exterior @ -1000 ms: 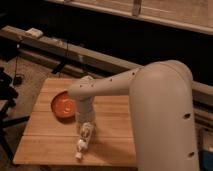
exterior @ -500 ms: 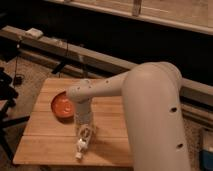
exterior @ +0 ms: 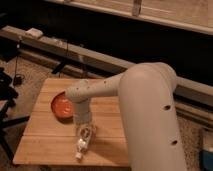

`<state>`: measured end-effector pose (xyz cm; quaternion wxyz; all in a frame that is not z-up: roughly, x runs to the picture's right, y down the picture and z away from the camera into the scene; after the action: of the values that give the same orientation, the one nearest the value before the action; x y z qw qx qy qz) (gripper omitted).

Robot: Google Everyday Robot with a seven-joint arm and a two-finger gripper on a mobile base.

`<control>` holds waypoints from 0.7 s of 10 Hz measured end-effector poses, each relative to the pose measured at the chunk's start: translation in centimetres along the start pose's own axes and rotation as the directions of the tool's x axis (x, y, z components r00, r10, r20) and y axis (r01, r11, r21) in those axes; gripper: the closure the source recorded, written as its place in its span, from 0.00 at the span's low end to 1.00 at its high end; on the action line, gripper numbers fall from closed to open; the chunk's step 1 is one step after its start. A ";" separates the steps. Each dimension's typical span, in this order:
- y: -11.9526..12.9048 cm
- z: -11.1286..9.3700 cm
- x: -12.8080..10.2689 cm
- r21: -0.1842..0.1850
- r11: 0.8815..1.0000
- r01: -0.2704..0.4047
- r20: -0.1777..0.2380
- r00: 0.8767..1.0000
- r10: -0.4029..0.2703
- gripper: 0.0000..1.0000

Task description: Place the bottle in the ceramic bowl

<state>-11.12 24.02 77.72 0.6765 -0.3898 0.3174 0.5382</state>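
The pale translucent bottle (exterior: 83, 140) with a white cap lies on the wooden table (exterior: 45, 140), cap toward the front edge. The gripper (exterior: 86, 131) hangs at a slant over the bottle's upper end, with the fingers on either side of it. The orange-red ceramic bowl (exterior: 61, 106) sits on the table just behind and left of the gripper, empty. The white arm (exterior: 145, 115) fills the right of the view and hides the table's right part.
A dark ledge with cables (exterior: 65, 47) runs behind the table. A black stand (exterior: 7, 100) is at the left. Carpeted floor surrounds the table.
The arm has shifted slightly; the gripper has lowered onto the bottle. The bottle and bowl stay where they were.
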 end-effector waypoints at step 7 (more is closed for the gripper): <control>-0.8 0.9 -0.3 0.009 1.000 -0.002 -0.015 1.000 0.002 0.35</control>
<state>-10.40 24.54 78.60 0.6755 -0.3902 0.3252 0.5345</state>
